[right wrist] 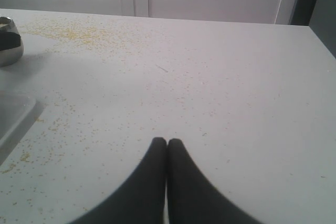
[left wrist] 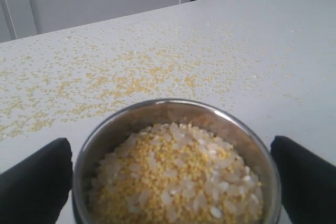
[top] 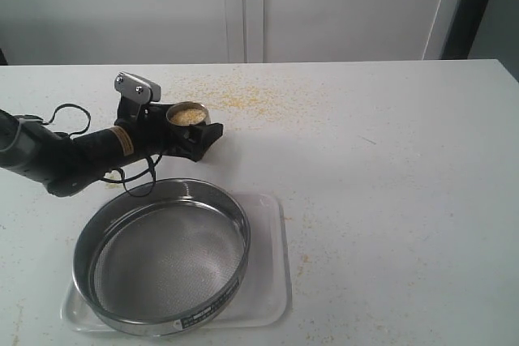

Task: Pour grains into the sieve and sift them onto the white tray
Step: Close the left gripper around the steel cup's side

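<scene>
Your left pincer (left wrist: 171, 182) is spread wide around the small shiny steel cup (left wrist: 157, 109) full of yellow-and-white grains (top: 186, 114); right pincer (right wrist: 167, 146) is pressed together. Nearby, the round steel mesh sieve (top: 240, 224) sits on the flat white plastic tray (top: 272, 281).

Setting, robot test lab or bench rather than a home: plain white table (top: 389, 200) with yellow crumbs (top: 235, 96) strewn at 12 o'clock, blank pale wall panels (top: 324, 6) behind, a cabled black robot arm (top: 73, 151) at 9 o'clock, a steel sieve (top: 162, 269) on a white tray (top: 269, 281) at 7 o'clock.
</scene>
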`<control>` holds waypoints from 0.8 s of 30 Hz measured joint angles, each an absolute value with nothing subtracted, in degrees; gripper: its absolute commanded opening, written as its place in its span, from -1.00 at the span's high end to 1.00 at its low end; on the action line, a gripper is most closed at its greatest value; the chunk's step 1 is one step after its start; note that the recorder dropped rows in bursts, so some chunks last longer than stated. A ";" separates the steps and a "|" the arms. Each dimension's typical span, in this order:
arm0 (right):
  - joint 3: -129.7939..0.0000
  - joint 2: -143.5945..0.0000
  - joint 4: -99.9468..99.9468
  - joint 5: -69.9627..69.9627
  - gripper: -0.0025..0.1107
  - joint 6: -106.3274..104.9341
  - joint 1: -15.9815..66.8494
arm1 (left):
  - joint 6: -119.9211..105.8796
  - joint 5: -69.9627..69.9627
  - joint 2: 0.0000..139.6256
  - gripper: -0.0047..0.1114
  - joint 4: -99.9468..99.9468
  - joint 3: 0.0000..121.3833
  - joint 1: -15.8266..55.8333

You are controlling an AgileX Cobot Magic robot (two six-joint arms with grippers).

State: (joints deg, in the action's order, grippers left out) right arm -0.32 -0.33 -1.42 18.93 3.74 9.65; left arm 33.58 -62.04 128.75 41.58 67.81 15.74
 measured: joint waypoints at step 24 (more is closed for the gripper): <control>-0.32 -0.33 -1.42 18.93 0.96 3.74 9.65 | 33.14 -60.53 130.65 -0.63 40.32 69.15 15.88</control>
State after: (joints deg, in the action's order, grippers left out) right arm -0.32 -0.33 -1.42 18.93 3.74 9.65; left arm 33.14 -60.53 130.65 40.32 69.15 15.88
